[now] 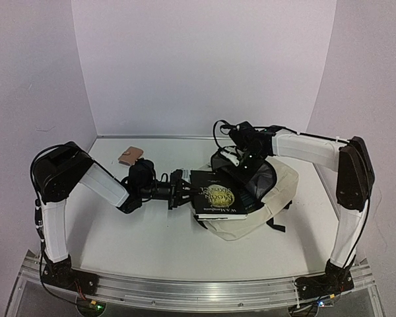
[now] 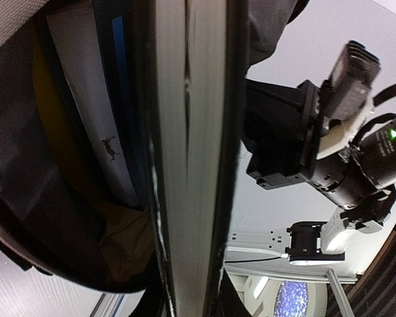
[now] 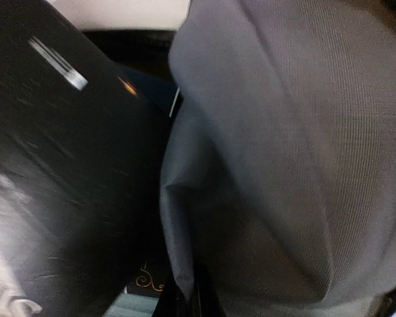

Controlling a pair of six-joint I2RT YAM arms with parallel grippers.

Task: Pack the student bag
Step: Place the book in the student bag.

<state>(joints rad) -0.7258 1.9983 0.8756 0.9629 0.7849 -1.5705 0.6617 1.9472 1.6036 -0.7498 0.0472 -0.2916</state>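
The cream student bag [image 1: 277, 198] lies on its side right of centre, its mouth facing left. A black book with gold lettering [image 1: 216, 193] sticks half out of the mouth. My left gripper [image 1: 182, 189] is shut on the book's near edge; in the left wrist view the book's page edge [image 2: 191, 152] fills the middle, with other books [image 2: 96, 125] inside the bag beside it. My right gripper [image 1: 245, 160] is shut on the bag's grey lining [image 3: 284, 152] at the upper rim and holds it up. The black book cover [image 3: 59, 172] shows at left there.
A small pink-tan pouch [image 1: 131, 156] lies on the white table [image 1: 152, 244] at the back left. Black straps and a buckle [image 1: 277, 224] trail from the bag's near right side. White walls enclose the back and sides.
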